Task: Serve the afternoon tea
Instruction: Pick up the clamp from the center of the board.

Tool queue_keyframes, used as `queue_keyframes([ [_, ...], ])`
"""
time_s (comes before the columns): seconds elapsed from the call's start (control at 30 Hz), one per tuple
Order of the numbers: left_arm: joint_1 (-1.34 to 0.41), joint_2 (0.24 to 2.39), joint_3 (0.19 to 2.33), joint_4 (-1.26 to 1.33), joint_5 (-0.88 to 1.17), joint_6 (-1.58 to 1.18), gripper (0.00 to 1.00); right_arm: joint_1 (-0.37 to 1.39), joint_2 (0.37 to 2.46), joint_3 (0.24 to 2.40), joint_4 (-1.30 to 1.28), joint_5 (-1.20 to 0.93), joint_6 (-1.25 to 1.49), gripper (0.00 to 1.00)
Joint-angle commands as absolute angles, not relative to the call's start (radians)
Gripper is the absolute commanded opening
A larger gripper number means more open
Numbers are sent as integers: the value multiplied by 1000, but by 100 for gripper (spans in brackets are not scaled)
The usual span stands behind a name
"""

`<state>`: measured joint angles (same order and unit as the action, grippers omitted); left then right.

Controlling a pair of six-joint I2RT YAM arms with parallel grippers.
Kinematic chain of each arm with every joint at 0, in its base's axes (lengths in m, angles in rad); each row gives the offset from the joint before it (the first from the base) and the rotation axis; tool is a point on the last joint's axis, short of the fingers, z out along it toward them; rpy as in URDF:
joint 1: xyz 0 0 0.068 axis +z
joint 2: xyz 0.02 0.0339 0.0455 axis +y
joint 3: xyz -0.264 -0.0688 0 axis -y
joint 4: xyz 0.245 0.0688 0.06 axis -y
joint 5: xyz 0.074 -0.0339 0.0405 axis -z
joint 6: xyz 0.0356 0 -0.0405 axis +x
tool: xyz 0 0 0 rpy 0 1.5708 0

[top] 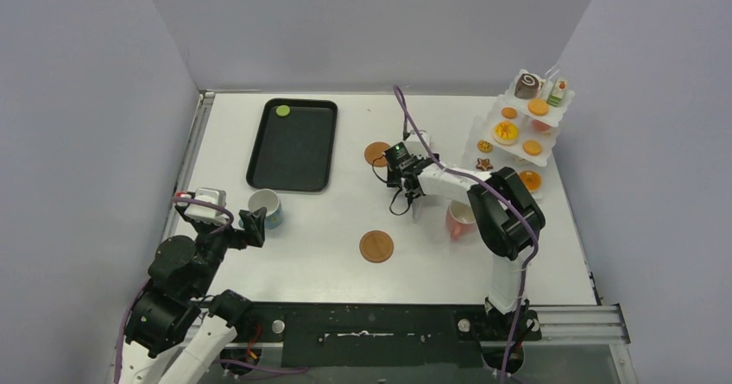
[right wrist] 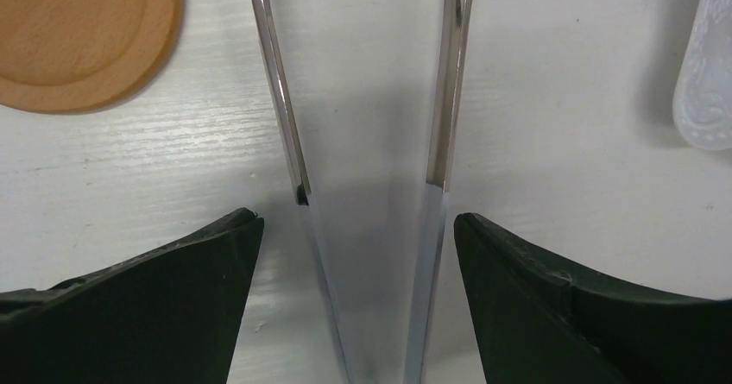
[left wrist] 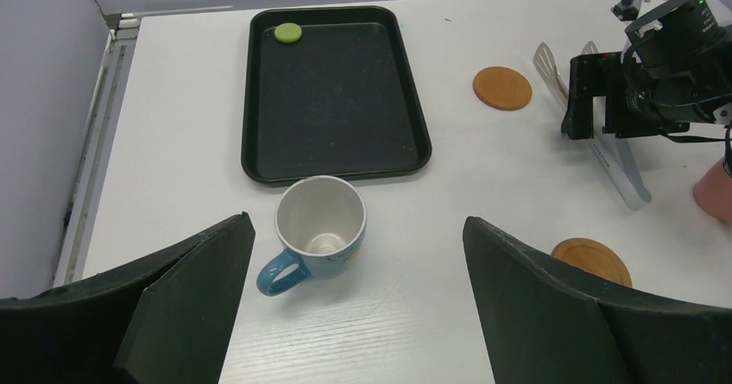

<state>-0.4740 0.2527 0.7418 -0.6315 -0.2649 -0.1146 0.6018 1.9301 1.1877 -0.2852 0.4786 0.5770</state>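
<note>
White worktop [top: 311, 229], grey walls around. The right pincer [right wrist: 356, 218], spread wide, straddles the metal tongs [right wrist: 289, 125] lying flat and grips nothing. The left pincer [left wrist: 358, 222], equally wide, faces the blue cup [left wrist: 321, 229]. Pastries [top: 506, 131] fill the tiered stand [top: 475, 147] at upper right. Seemingly left to serve: the green disc [left wrist: 287, 32] in the black tray [left wrist: 337, 99], and both cups, the pink cup [top: 460, 220] included, which stand off the wooden coasters [top: 376, 247].

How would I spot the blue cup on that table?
Find the big black tray, left of centre. Right by its near edge stands the blue cup, white inside. The only other cup is pink and sits far to the right.
</note>
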Motion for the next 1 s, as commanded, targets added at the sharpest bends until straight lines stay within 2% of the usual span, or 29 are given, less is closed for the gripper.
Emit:
queue_keyframes([
  [0.0, -471, 256, 751, -576, -264, -101, 90, 587, 1941, 1217, -210, 492, 603, 83],
  [0.43, -469, 265, 751, -577, -265, -100, 91, 549, 1950, 1132, -97, 398, 577, 62],
  [0.73, -469, 274, 753, -577, -267, -100, 91, 523, 1958, 1115, -81, 385, 571, 63],
  [0.87, -469, 278, 753, -578, -268, -100, 91, 506, 1941, 1109, -74, 361, 556, 51],
  [0.97, -469, 279, 753, -578, -270, -98, 90, 505, 1897, 1109, -92, 357, 532, 49],
])
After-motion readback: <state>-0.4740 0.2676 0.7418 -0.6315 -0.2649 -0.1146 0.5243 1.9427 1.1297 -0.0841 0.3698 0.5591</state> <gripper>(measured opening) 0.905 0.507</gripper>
